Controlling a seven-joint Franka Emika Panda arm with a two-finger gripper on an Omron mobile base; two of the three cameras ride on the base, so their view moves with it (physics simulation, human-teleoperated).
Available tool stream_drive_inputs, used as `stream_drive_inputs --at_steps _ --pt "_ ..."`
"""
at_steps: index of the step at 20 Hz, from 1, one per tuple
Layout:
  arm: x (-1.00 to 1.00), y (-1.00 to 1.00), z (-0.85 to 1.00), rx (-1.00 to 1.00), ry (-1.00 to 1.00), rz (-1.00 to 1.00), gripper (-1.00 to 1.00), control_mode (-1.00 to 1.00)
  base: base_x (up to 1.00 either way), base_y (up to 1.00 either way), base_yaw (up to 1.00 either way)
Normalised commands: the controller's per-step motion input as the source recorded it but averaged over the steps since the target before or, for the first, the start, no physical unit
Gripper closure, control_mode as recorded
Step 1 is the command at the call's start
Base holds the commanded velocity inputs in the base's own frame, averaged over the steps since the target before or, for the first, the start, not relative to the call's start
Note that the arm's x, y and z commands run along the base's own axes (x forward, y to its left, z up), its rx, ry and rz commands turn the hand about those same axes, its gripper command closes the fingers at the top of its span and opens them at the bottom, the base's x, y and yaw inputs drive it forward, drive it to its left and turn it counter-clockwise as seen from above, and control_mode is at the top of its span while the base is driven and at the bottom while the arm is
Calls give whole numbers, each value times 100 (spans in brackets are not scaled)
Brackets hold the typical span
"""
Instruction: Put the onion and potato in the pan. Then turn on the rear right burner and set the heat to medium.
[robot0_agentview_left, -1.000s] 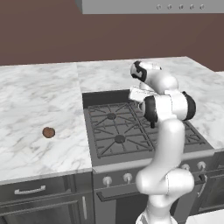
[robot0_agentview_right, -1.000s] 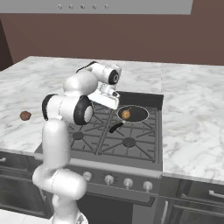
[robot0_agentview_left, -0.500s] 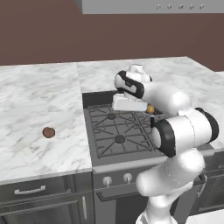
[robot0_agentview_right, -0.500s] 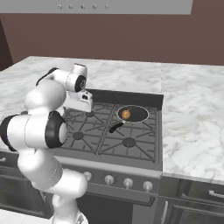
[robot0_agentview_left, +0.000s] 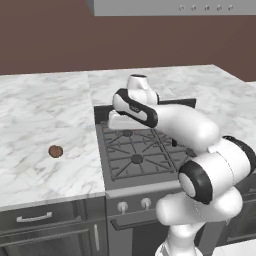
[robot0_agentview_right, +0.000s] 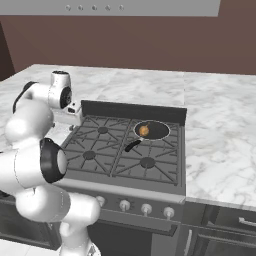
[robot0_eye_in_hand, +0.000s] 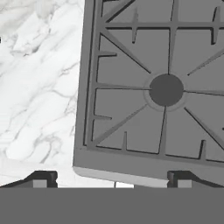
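Looking along the claw: we see a burner (robot0_eye_in_hand: 166, 89) with its grate arms just ahead, and marble counter (robot0_eye_in_hand: 39, 78) off to one side.
Claw: the claw (robot0_eye_in_hand: 112, 178) hangs over the front left corner of the stove (robot0_agentview_left: 135, 155), jaws spread wide, nothing between them.
Obstacles: we note the stove's raised back panel (robot0_agentview_right: 135, 110) far beyond the claw; the robot's own forearm lies across the stove between claw and pan side.
Onion: sits in the pan (robot0_agentview_right: 152, 130), well apart from the claw, across the stove to its far side; the onion (robot0_agentview_right: 144, 131) lies toward the handle side of the pan.
Pan axis: the handle (robot0_agentview_right: 132, 145) runs from the rim toward the stove front, slanting slightly back toward the claw's side.
Potato: the potato (robot0_agentview_left: 55, 151) lies alone on the counter, well apart from the claw, on the side away from the pan.
Open room: we see bare marble all round the potato, clear of the counter's front edge.
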Motion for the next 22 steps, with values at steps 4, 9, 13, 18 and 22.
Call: stream_drive_inputs --at_steps 4,9,13,18,22 --pt "45 53 3 0 0 0 -100 -100 0 0 0" --pt "58 61 0 0 0 0 -100 -100 0 0 0" --pt "47 64 0 0 0 0 -100 -100 0 0 0" --pt "11 75 -3 0 0 1 -100 -100 0 0 0" --pt "1 79 -8 0 0 4 -100 -100 0 0 0"
